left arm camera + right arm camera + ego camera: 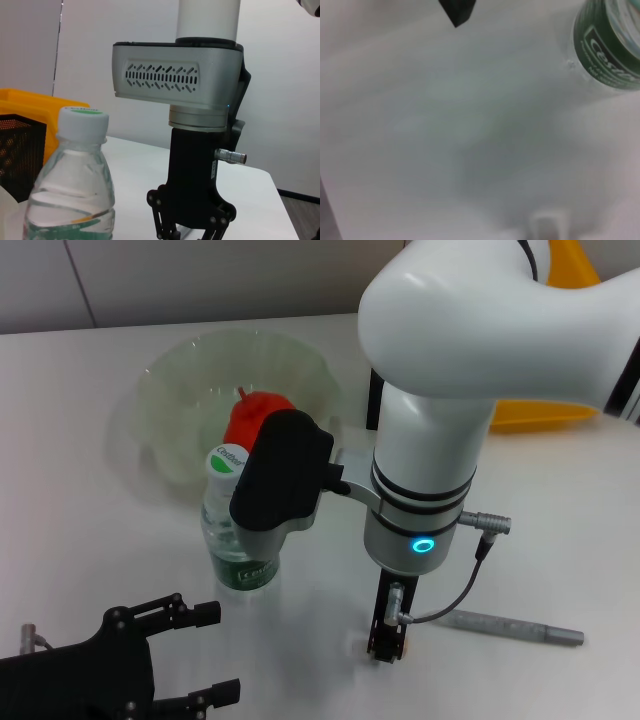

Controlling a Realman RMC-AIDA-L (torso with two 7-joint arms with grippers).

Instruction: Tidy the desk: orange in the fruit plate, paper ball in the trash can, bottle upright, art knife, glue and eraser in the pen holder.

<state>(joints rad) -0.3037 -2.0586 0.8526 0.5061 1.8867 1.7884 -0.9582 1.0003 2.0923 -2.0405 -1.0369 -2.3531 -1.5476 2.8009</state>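
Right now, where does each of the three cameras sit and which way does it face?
Head view: on the head, looking down at the table; shows the bottle upright, the orange in the fruit plate, the right gripper down at the table, and the left gripper raised nearby.
Left wrist view: looks level across the table at the bottle and the right gripper.
Right wrist view: looks straight down at the table.
All three share the bottle.

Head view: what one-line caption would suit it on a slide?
Water bottle upright beside the fruit plate holding the orange, right end effector lowered to the desk.
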